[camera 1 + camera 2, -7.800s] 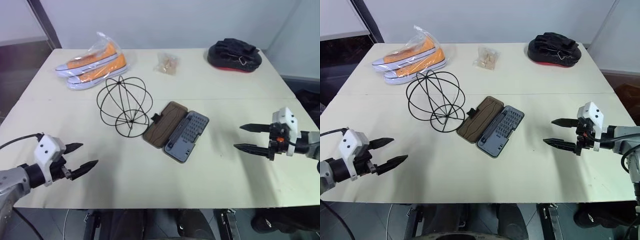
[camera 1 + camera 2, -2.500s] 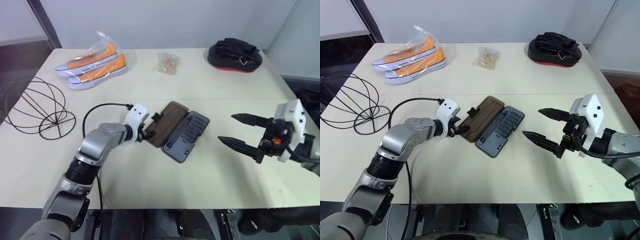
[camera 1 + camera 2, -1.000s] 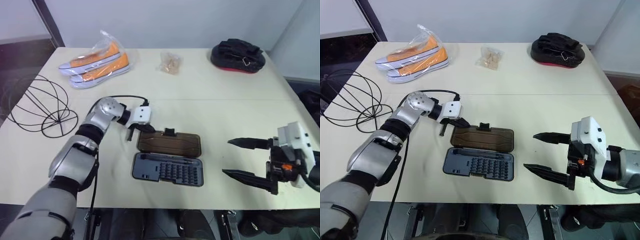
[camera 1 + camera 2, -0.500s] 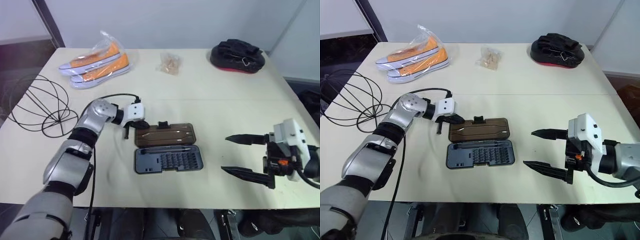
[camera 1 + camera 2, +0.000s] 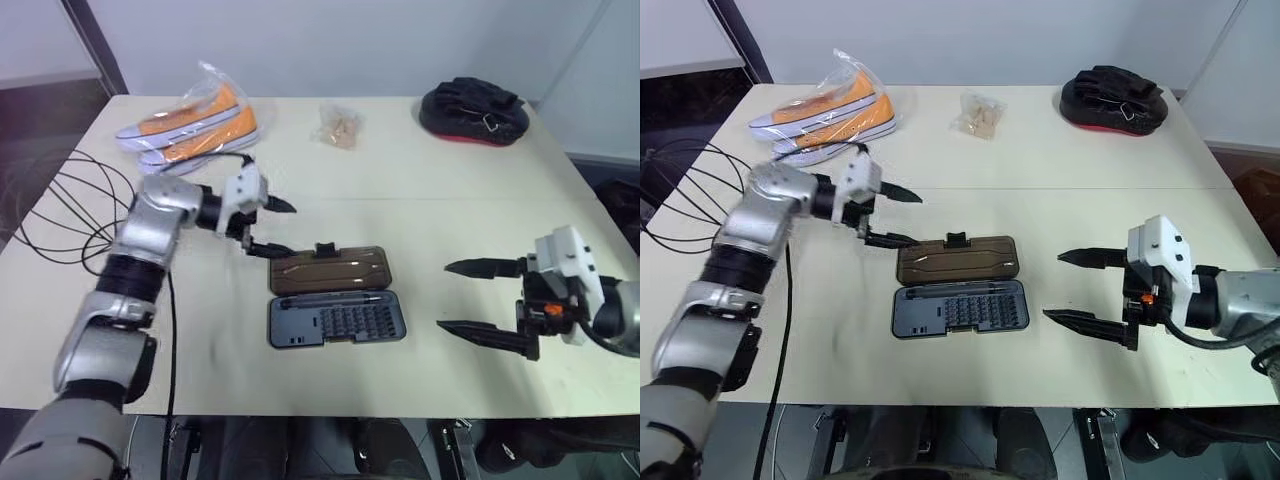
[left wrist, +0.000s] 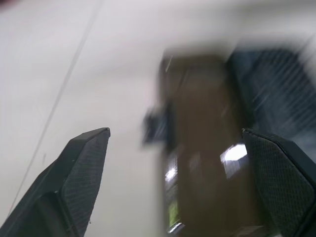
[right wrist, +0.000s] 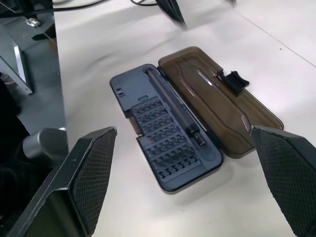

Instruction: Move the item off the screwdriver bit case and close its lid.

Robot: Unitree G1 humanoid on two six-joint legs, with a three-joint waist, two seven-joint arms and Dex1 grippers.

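Note:
The screwdriver bit case lies open at the table's middle, its dark grey tray [image 5: 336, 320] nearest me. The smoky-brown lid [image 5: 328, 270] lies flat on the far side, latch tab [image 5: 325, 248] pointing away. My left gripper [image 5: 288, 229] hovers open just left of and above the lid's left end, holding nothing; in its wrist view the lid [image 6: 207, 148] sits between the fingers [image 6: 74, 173]. My right gripper [image 5: 444, 296] stands open to the right of the case, apart from it. The item, a black wire globe [image 5: 60, 210], rests at the table's left edge.
Bagged orange sneakers [image 5: 190, 125] lie at the back left, a small clear snack bag [image 5: 340, 128] at the back middle, and a black-and-red pouch [image 5: 472, 110] at the back right. The table's front edge runs close to the tray.
My left gripper stayed wide open and rose off the table. The right gripper edged slightly toward the case. The case has turned from a slant to lie square to the table's front edge.

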